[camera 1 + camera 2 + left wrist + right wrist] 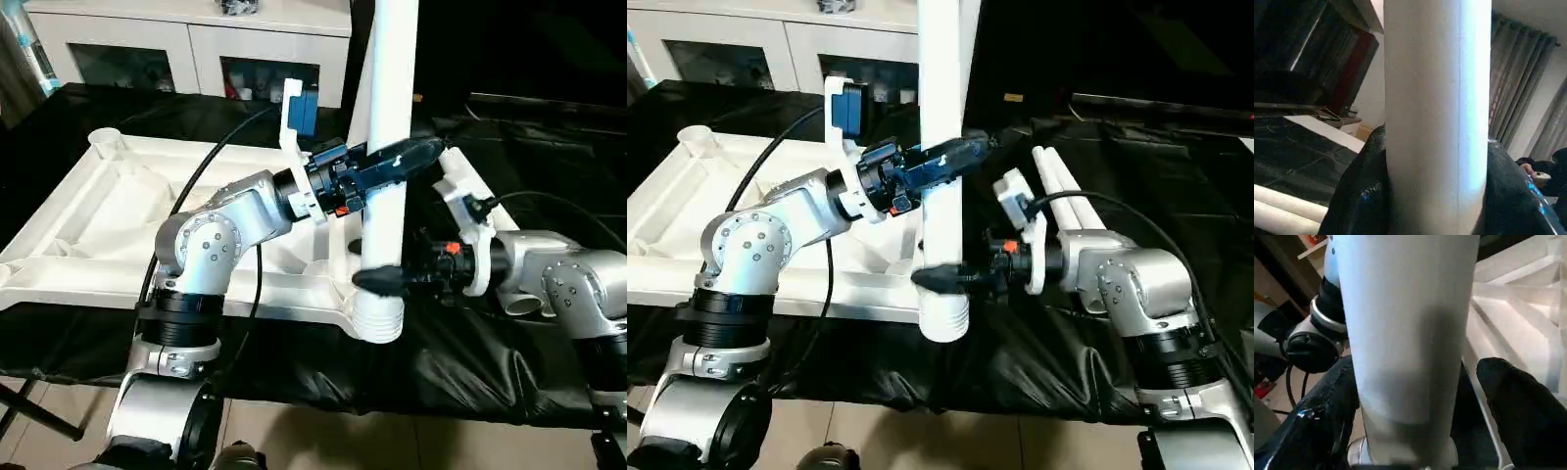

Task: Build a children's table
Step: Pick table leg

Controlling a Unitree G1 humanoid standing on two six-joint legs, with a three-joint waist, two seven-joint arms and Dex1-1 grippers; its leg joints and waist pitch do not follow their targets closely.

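Observation:
The children's table top [98, 220] lies upside down on a black cloth, ribbed side up. One white tube leg [392, 98] is held upright in the air close to the near right corner socket [379, 321]. My left gripper [397, 160] is shut on this leg at mid height, and its black fingers [1359, 196] hug the tube [1435, 117] on both sides. My right gripper [382, 279] is lower, just above the leg's lower end, open around the leg [1405, 333]. A gap shows between one of its fingers [1528, 416] and the tube.
Two spare white legs [1068, 191] lie on the cloth behind my right arm. A white cabinet with glass doors [196, 49] stands at the back. Another corner socket [106, 142] sits at the far left. The cloth's front edge [323, 397] drops to the floor.

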